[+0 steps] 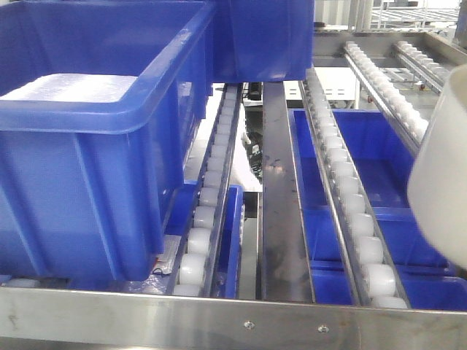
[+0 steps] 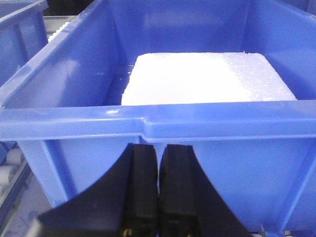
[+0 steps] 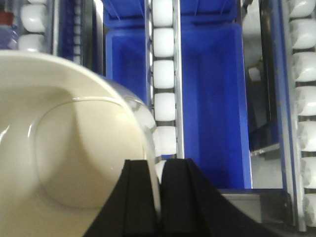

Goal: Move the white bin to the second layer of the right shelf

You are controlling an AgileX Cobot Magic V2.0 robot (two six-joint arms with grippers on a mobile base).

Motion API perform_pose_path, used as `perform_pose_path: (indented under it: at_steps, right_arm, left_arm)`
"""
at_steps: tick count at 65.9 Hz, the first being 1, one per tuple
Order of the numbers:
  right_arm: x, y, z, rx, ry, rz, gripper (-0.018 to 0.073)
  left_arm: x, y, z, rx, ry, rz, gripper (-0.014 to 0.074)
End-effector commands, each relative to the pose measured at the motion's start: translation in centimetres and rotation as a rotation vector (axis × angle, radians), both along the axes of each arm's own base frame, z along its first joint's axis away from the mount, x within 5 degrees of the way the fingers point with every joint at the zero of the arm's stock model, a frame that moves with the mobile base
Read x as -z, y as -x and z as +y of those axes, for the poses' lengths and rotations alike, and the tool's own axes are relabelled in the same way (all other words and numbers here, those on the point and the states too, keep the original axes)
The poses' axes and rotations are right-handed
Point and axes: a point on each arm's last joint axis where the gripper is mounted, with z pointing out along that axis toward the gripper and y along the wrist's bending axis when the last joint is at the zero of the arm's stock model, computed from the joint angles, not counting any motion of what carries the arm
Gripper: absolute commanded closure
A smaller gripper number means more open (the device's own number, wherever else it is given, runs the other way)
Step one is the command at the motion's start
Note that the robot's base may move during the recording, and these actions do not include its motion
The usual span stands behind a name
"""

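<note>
In the right wrist view we see the right hand [image 3: 159, 197] with its two black fingers [image 3: 138, 197] pinching the rim wall of the white bin [image 3: 64, 148], one finger inside the wall and one outside. The bin's glossy cream interior and rounded-square base fill the left half of that view. In the front view the white bin [image 1: 441, 189] shows only as a curved cream side at the right edge, held above the roller tracks of the right shelf second layer [image 1: 350, 197] and not resting on them. Below the rollers we see blue crates [image 1: 365, 168] on the lower level. The flat steel front rail [image 1: 233, 317] runs across the near edge of the shelf. In the left wrist view the left hand [image 2: 158, 192] has its black fingers [image 2: 143, 187] pressed together, holding nothing, just in front of the near wall of a large blue crate [image 2: 163, 123]. That crate holds a white foam block [image 2: 207, 76]. In the front view the same large blue crate [image 1: 87, 168] sits at the near left on the rollers, and a second blue crate [image 1: 263, 40] stands farther back.
</note>
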Motion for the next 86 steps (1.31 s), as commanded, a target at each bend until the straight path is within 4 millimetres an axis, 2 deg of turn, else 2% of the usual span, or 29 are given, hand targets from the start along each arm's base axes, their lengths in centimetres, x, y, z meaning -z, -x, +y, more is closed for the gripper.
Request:
perform_pose_path:
  at_steps: [1,15,27,47,63,79,86]
  right_arm:
    - [-1.4,-1.1,-0.2,0.022,-0.002,-0.110,0.0511]
    - [-0.1,-1.6,-0.3,0.024,-0.002,-0.089,0.0511]
    - [0.9,-1.3,0.2,0.006,-0.003,-0.066,0.0511]
    - [1.3,-1.3,0.2,0.008,-0.002,-0.070,0.0508]
    - [1.2,-1.3,0.6,-0.015,-0.003,-0.074,0.0386]
    - [1.2,-1.3,0.6,-0.015,-0.003,-0.075,0.0378]
    - [1.2,-1.3,0.6,-0.015,-0.003,-0.076,0.0321]
  left_arm:
    - [0.4,0.0,0.0,0.003,0.014,-0.064,0.0512]
    - [0.4,0.0,0.0,0.003,0.014,-0.064,0.0512]
    - [0.4,0.0,0.0,0.003,0.014,-0.064,0.0512]
    - [0.4,0.0,0.0,0.003,0.014,-0.064,0.0512]
    - [0.4,0.0,0.0,0.003,0.014,-0.064,0.0512]
    - [0.4,0.0,0.0,0.003,0.014,-0.064,0.0512]
    - [0.4,0.0,0.0,0.003,0.014,-0.064,0.0512]
